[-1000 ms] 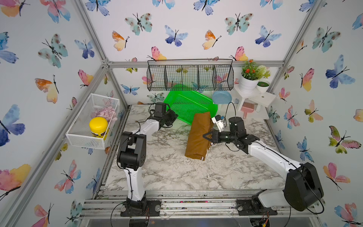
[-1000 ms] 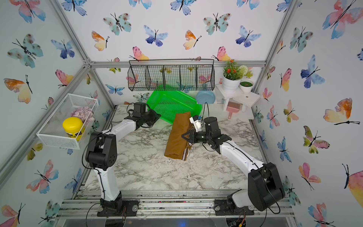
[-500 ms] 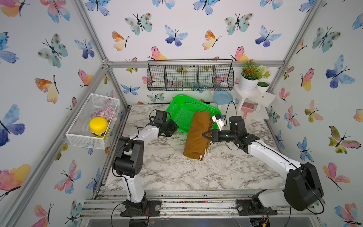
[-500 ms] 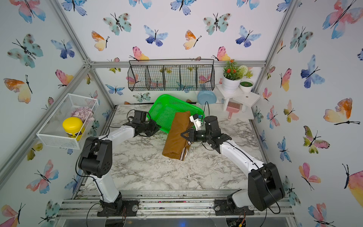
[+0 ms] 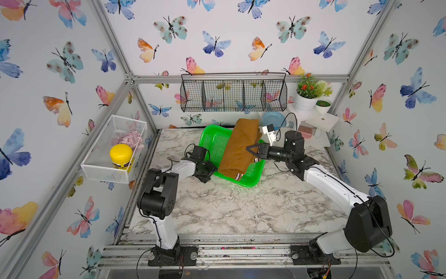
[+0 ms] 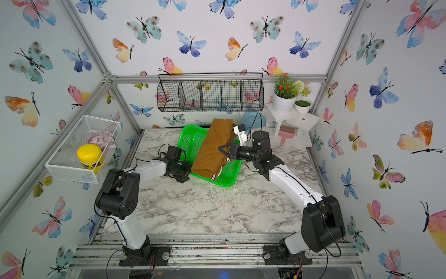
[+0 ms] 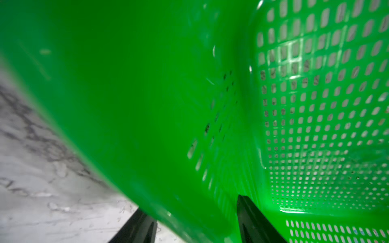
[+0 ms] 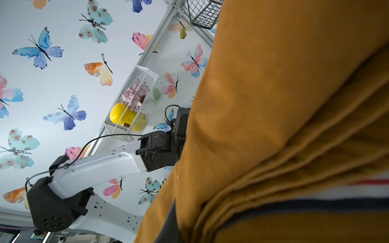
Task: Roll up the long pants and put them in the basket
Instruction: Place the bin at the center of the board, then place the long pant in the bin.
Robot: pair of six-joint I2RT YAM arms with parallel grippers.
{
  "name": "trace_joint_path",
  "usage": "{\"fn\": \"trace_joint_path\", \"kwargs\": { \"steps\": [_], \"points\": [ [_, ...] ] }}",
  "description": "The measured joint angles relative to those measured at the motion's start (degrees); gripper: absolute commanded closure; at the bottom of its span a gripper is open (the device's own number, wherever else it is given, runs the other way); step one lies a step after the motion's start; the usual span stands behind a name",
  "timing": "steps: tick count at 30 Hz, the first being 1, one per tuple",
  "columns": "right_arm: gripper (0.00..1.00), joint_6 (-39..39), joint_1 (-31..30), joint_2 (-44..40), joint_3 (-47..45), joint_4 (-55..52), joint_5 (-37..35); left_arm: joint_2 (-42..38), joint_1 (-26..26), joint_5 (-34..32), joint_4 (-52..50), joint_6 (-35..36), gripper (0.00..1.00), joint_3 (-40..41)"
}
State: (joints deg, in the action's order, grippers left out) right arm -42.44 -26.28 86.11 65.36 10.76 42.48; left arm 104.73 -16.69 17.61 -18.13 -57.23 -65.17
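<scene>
- Right tool (image 5: 249, 149) is pinched narrow on the side edge of the pants (image 5: 237, 149) and holds the layered bundle up off the worktop (image 5: 217, 212). In the right wrist view the cloth fills the space just ahead of it.
- Seen from this tool, the pants run crosswise to its reach. One end rises above and beyond it, and the striped waistband (image 5: 237, 178) end hangs below it.
- Under that hanging end sits the green basket (image 5: 212, 142). I cannot tell whether the cloth touches its floor.
- Left tool (image 7: 196, 210) is at the basket's rim, on the far side of the pants from the right tool. Its jaws stand wide on either side of the wall, with a sliver of worktop showing beside one finger, so it grips nothing.
- My judgement is that the coming move is a lowering straight down from the right tool, the only arm on the cloth. The bundle lies slantwise over the basket, so one end may overhang the rim.
</scene>
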Motion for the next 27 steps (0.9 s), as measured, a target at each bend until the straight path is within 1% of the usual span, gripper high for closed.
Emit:
{"fn": "trace_joint_path", "kwargs": {
  "steps": [1, 3, 4, 13, 16, 20, 24, 27],
  "points": [
    [0.97, -0.50, 0.07, 1.16, 0.00, 0.46, -0.07, -0.24, -0.04, 0.00, -0.46, 0.22, 0.22, -0.39],
    [0.96, -1.11, 0.11, 3.04, 0.00, 0.57, -0.44, -0.55, -0.20, 0.09, -1.70, 0.50, 0.22, -1.86],
    [0.96, -1.42, 0.11, 3.87, 0.00, 0.55, -0.72, -0.72, -0.28, 0.13, -1.81, 0.48, 0.00, -2.67],
    [0.97, -2.78, 1.16, 4.85, 0.00, 2.64, -2.86, -6.58, -2.86, -0.85, -3.08, 1.84, 0.02, -7.96],
    [0.96, -3.74, 1.57, 4.85, -0.09, 4.07, -3.69, -9.33, -3.32, -1.57, -2.78, 1.79, 0.02, -8.22],
    [0.97, -5.27, 1.75, 5.42, -0.59, 6.71, -5.16, -13.73, -3.56, -4.13, -2.71, 1.70, 0.02, -7.58],
    [0.97, -7.82, 1.88, 9.44, -0.59, 11.72, -5.33, -17.84, -3.56, -6.86, -2.71, 1.73, 0.02, -7.26],
    [0.97, -10.75, 1.88, 13.53, -0.59, 15.10, -5.86, -19.41, -3.56, -7.85, -2.71, 1.75, 0.01, -7.26]
  ]
}}
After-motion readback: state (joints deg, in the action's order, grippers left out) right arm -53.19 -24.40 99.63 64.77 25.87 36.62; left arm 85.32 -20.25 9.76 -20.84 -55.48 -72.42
